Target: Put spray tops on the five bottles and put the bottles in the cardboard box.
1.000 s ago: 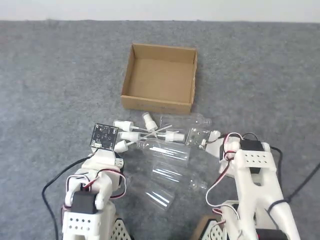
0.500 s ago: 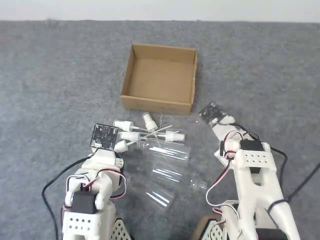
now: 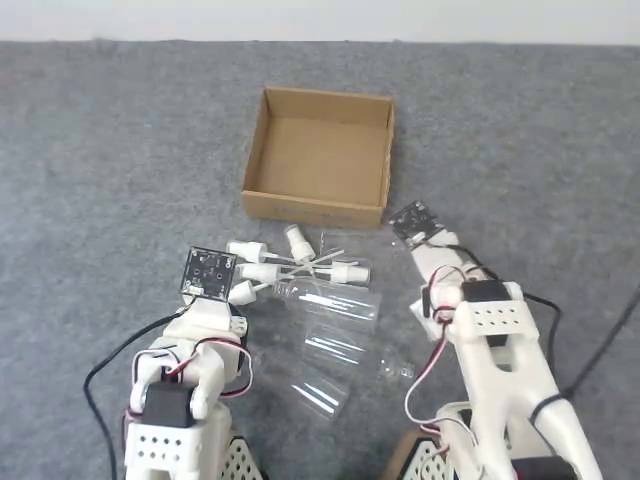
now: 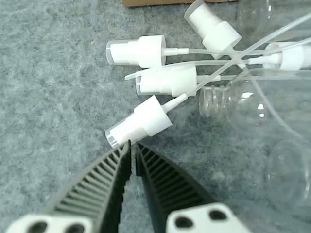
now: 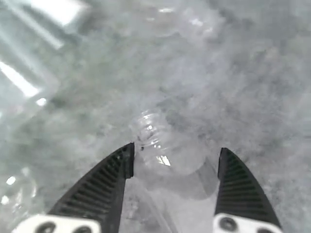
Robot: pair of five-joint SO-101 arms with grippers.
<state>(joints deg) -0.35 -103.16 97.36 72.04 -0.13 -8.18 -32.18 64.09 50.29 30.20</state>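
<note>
My left fingers [image 4: 121, 167] are pinched almost closed on nothing, their tips just beside the nearest spray top [image 4: 141, 124]. My right fingers [image 5: 114, 184] are spread wide astride the neck of a clear bottle [image 5: 160, 145], well short of the cardboard box [image 3: 310, 207]. Other bottles [image 3: 330, 305] lie flat between my arms. Bare carpet [image 3: 120, 150] opens on both sides of the box.

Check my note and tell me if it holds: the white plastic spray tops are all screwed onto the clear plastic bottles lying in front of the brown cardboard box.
Not right. The white plastic spray tops are not screwed on. They lie loose beside the bottles, and the left wrist view shows a clear plastic bottle with its threaded neck bare. The bottles do lie in front of the brown cardboard box.
</note>
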